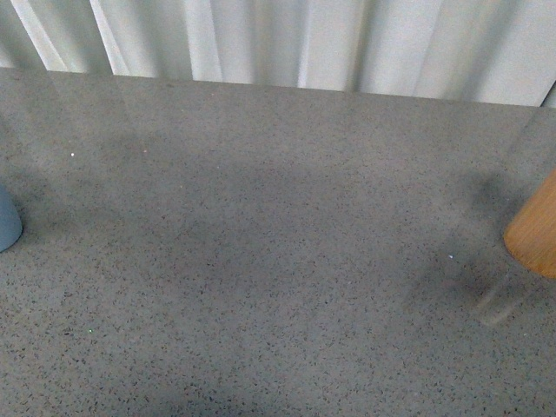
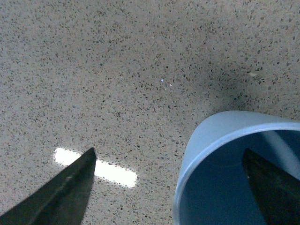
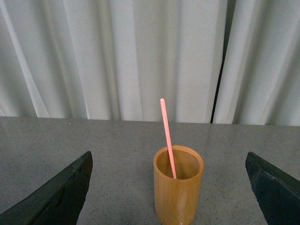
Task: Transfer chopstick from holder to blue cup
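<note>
I see the slim pink chopstick (image 3: 166, 136) leaning in the cylindrical bamboo holder (image 3: 178, 190) at 3 o'clock, the pale blue cup (image 2: 211, 140) at 9 o'clock. My left jaws and right jaws both gape wide, empty.

Speckled stone-like table (image 1: 278, 261) with slight sheen; wooden-looking holder (image 3: 178, 190); smooth matt blue cup (image 2: 201, 145).
</note>
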Robot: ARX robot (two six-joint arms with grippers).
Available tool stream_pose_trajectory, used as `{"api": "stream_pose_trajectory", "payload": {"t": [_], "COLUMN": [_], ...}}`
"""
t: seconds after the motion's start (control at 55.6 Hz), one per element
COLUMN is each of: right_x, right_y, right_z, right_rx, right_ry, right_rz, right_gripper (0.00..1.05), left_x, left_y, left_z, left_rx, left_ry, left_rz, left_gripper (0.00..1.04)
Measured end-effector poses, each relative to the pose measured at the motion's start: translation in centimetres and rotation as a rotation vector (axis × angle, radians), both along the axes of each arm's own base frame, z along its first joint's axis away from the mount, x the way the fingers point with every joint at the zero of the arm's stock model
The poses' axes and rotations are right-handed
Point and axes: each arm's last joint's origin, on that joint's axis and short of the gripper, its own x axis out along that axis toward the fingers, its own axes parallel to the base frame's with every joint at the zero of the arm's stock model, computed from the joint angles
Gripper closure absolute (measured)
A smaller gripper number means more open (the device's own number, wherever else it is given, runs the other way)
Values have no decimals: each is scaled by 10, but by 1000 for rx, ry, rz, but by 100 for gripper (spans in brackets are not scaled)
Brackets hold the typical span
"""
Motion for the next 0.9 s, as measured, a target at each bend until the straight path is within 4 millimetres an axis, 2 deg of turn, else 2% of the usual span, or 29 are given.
{"api": "stream_pose_trajectory", "payload": {"t": [0.09,0.342,0.396,0.522,0.791,0.899], "right_x": [0,0,0,0,0,0], "right_y": [0,0,0,0,0,0], "right_z": [0,0,0,0,0,0], "right_rx": [0,0,0,0,0,0], "right_ry": [0,0,0,0,0,0], "right_rz": [0,0,0,0,0,0], "right_gripper": [10,10,10,10,10,10], "left_x": [0,-1,0,0,2,1], "left_y": [-2,-10,-13,-18,-36,-58], "left_z": [-3,-3,1,10,30,45], "left_rx": [-26,-79,-88,-82,-81,-91], "left_ry": [15,46,48,45,20,6], "left_rz": [-9,-51,-67,-94,-153,-224], "left_gripper": [37,73,83,101,101,101]}}
